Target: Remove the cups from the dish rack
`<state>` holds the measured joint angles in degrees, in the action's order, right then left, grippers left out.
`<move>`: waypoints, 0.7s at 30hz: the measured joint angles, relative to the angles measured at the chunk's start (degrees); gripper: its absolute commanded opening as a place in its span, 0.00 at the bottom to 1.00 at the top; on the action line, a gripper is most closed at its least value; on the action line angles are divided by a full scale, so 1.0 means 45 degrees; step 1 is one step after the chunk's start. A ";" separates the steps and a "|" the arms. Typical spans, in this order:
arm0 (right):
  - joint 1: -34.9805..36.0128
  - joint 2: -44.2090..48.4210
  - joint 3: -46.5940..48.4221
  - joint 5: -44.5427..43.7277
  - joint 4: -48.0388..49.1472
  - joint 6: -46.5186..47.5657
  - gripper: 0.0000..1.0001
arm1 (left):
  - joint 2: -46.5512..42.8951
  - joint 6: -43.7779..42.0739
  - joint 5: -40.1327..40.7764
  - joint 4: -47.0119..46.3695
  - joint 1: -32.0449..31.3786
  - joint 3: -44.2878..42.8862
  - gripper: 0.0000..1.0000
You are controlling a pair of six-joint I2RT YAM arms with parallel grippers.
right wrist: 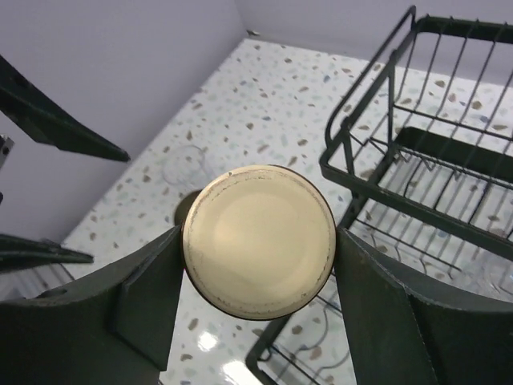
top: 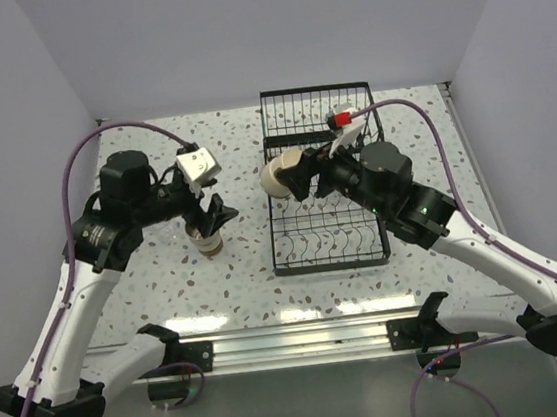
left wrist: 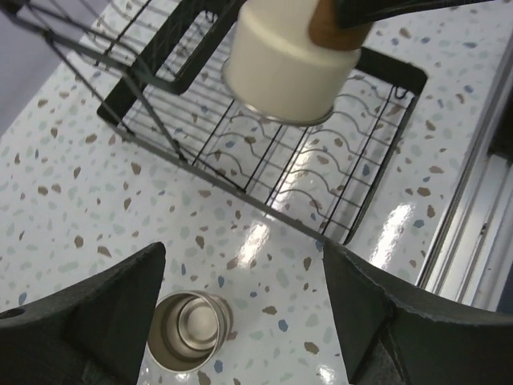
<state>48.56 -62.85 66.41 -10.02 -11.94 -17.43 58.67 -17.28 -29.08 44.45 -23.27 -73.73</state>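
The black wire dish rack (top: 328, 225) stands right of centre. Over its left rim my right gripper (top: 293, 177) is shut on a cream cup (top: 277, 176), which lies on its side with the pale tan base (right wrist: 258, 241) facing the wrist camera. Both fingers (right wrist: 140, 293) press its sides. From the left wrist view this cup (left wrist: 284, 68) hangs above the rack (left wrist: 240, 172). A brown cup (left wrist: 188, 330) stands upright on the table, its shiny inside showing. My left gripper (left wrist: 240, 277) is open above it, and the cup sits close to the left finger (left wrist: 104, 313). A clear cup (right wrist: 186, 164) stands on the table beyond.
The rack's taller basket section (top: 316, 114) is at the far end. Grey walls close in the speckled table (top: 167, 292) on three sides. A metal rail (top: 304, 341) runs along the near edge. The two grippers are close together, the left one left of the rack.
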 measured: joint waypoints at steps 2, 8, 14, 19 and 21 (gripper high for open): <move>-0.0209 0.0034 0.0034 0.0505 0.0627 -0.0525 0.08 | -0.0311 0.0194 -0.1073 -0.0369 0.0000 -0.0160 0.82; -0.0656 -0.0141 0.0049 0.1559 0.2652 -0.2293 0.07 | -0.0330 0.1579 -0.4269 -0.2331 0.0000 -0.0563 0.82; -0.0724 -0.0087 -0.0049 0.1938 0.4216 -0.3415 0.05 | 0.0447 0.2778 -0.5289 -0.3929 0.0000 -0.0559 0.77; -0.0758 0.0097 -0.0379 0.2497 0.5620 -0.4308 0.05 | 0.0903 0.4323 -0.5542 -0.5508 0.0000 -0.0529 0.69; -0.0733 0.0151 -0.0476 0.2667 0.6028 -0.4571 0.05 | 0.1044 0.4964 -0.5659 -0.6207 0.0000 -0.0525 0.63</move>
<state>45.25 -62.17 64.27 1.98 15.18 -38.00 63.37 5.06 -54.54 16.51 -23.27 -76.09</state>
